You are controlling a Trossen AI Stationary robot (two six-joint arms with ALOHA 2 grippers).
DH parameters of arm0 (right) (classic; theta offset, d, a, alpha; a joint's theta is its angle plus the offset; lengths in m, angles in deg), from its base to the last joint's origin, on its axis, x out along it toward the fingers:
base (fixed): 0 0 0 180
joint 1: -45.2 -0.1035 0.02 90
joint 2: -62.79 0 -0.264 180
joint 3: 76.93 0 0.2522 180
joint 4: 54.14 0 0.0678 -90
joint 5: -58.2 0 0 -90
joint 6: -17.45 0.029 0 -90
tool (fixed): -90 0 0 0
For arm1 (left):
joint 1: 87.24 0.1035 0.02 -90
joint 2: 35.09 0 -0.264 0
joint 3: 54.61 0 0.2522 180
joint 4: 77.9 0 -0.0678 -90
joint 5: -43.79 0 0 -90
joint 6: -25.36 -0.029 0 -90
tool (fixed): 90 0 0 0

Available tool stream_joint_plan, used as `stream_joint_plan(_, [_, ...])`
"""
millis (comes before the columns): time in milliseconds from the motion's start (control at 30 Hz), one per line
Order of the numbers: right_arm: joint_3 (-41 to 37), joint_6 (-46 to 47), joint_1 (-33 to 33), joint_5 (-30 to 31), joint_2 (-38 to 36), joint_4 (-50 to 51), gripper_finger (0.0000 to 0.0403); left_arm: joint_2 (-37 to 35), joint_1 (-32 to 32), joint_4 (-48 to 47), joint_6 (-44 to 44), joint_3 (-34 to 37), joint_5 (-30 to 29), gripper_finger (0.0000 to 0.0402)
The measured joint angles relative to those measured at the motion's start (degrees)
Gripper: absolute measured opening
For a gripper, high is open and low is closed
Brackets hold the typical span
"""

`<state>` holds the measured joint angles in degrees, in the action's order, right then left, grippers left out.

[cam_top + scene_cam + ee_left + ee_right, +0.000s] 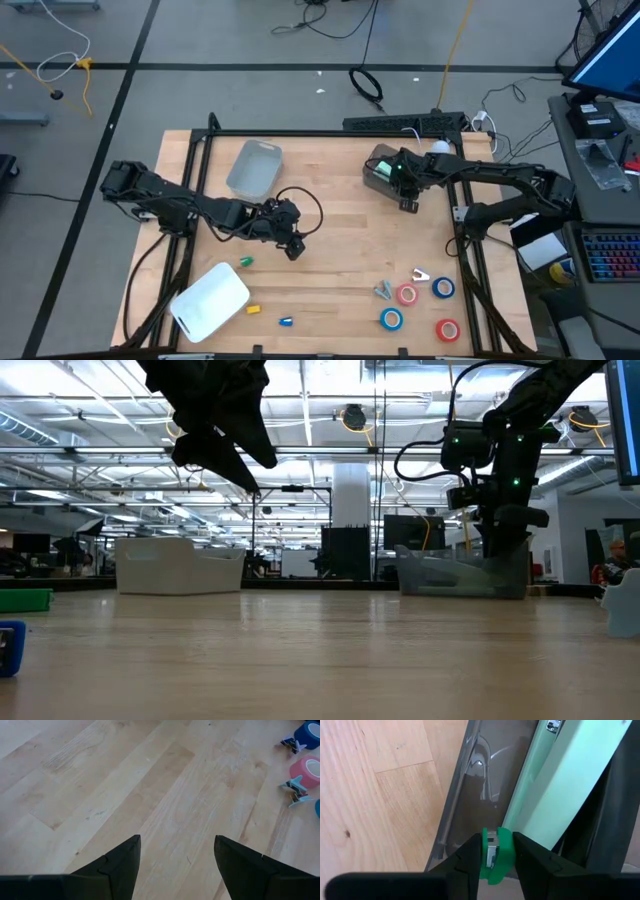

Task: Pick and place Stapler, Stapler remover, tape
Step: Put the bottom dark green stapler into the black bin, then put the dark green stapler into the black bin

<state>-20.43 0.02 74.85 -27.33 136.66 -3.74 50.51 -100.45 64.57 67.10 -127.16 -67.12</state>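
My right gripper [497, 845] is shut on a small green piece with a metal insert [495, 857], at the clear bin [380, 170] on the table's far right. A pale green stapler [555, 795] lies in that bin. My left gripper [177, 855] hangs open over bare wood at mid-table [292, 245]. Two red tape rolls [406, 294] [447, 329] and two blue ones [443, 288] [391, 319] lie flat near the table's near right corner. Two metal claw-like removers [420, 273] [384, 290] lie beside them. My right gripper pinches the small green piece between its two fingers [470, 855], which press its two green side faces [504, 851]. It reaches down from above into the clear bin. Whether the piece rests on the bin's floor does not show.
A grey bin [255, 168] stands at the far left and a white bin [210, 300] at the near left. Small green [245, 262], yellow [253, 310] and blue [286, 322] pieces lie near the white bin. Bare wood lies between the two arms.
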Motion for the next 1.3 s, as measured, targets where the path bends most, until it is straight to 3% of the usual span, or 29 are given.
stream_joint_plan(267, [0.00, -0.42, 0.00, 0.36, -0.09, -0.04, 0.0158, -0.01, 0.00, -0.02, 0.00, 0.00, 0.00, 0.0253])
stream_joint_plan(600, [0.00, 0.42, -0.40, 0.02, -7.55, 0.16, 0.0148, -0.01, 0.00, -1.12, 0.02, 0.00, 0.50, 0.0253])
stream_joint_plan(767, [0.00, 5.93, -1.66, -0.45, -16.37, 0.48, 0.0142, -0.01, 0.00, -6.36, 1.06, 0.00, 6.20, 0.0253])
stream_joint_plan(1100, [0.00, 17.87, -3.77, -12.30, -33.19, -3.72, 0.0144, -0.01, 0.08, -28.09, 3.58, 0.00, 17.68, 0.0253])
stream_joint_plan(1300, [0.00, 20.02, -4.23, -16.75, -38.58, -8.55, 0.0146, -0.01, 0.98, -33.57, 3.52, 0.13, 21.99, 0.0253])
